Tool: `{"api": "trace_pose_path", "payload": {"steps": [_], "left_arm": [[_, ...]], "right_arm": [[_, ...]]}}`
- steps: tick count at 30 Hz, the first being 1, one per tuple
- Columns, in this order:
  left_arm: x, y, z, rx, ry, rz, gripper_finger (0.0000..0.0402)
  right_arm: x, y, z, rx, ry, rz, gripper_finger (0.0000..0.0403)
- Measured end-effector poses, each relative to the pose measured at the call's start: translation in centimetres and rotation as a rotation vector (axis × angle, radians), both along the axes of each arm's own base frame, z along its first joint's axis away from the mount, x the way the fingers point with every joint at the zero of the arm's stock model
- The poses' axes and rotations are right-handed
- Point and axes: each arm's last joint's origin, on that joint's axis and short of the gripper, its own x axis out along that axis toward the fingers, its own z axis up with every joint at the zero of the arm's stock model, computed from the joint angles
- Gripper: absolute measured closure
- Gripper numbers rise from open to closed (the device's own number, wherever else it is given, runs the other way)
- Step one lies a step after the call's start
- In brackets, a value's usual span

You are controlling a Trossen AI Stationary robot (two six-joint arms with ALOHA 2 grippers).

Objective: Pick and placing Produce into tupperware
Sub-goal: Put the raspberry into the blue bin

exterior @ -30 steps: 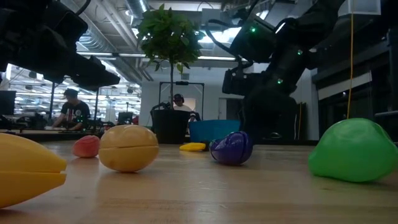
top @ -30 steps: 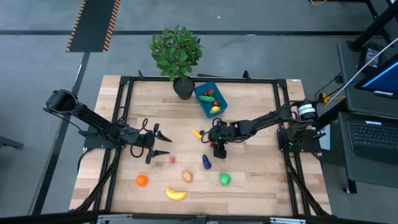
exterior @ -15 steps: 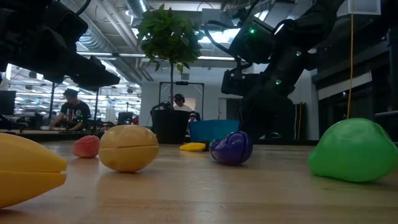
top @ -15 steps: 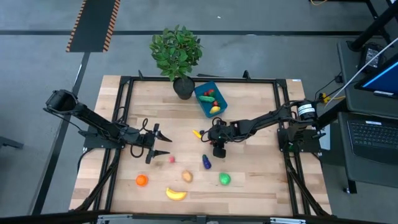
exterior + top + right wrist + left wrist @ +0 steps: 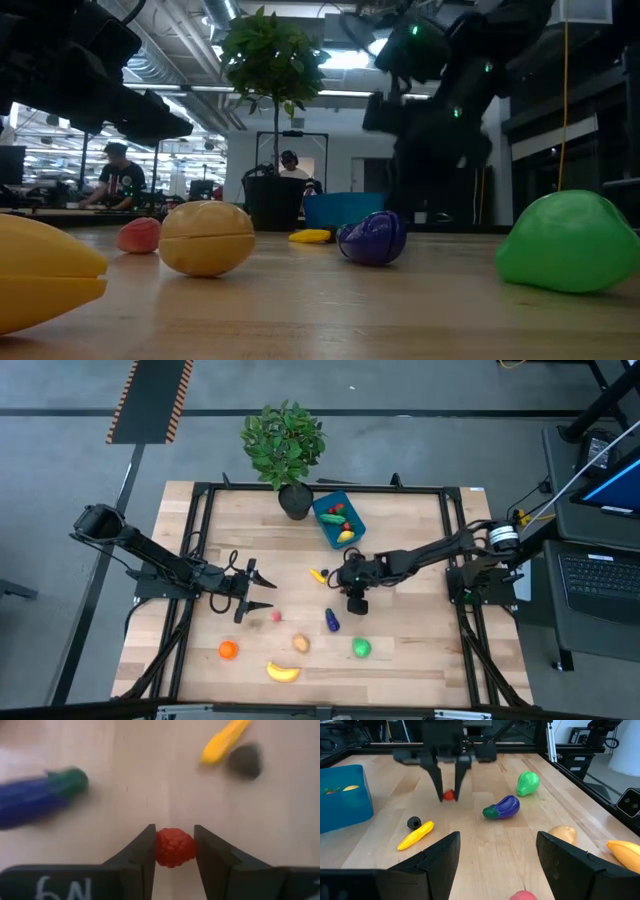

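While right pincer (image 5: pixel 174 851) grips red berry (image 5: pixel 174 847) at mid-desk, lift straight, carry to blue tupperware (image 5: pixel 338 518), avoid eggplant (image 5: pixel 331 621). Left pincer (image 5: pixel 254 590) released, idle.

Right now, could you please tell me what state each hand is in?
Left hand: open, holding nothing, above the table's left side.
Right hand: shut on the red raspberry, near the table's middle.

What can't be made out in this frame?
- High view: the red raspberry held by the right gripper is hidden under the arm.
- Low view: the blue tupperware shows only its wall; its contents are hidden.
- Left wrist view: the banana is cut off by the edge.
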Motion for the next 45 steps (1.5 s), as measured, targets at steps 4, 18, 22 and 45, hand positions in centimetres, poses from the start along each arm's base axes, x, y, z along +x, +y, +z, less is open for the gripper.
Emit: {"api": "trace_pose_path", "payload": {"steps": [4, 18, 22, 45], "left_arm": [[0.0, 0.0, 0.0, -0.001, -0.004, 0.0, 0.0149], [0.0, 0.0, 0.2, -0.004, -0.015, 0.004, 0.0149], [0.0, 0.0, 0.1, -0.003, -0.015, 0.008, 0.0149], [0.1, 0.2, 0.3, 0.005, -0.029, 0.06, 0.0149]], "right_arm": [[-0.7, -0.6, 2.1, -0.003, -0.029, -0.019, 0.0288], [-5.7, -2.8, 6.4, -0.035, -0.147, -0.059, 0.0289], [-7.7, -3.4, 6.0, -0.026, -0.196, -0.105, 0.0289], [-13.4, -3.6, 2.9, 0.147, -0.867, 0.213, 0.0289]]}}
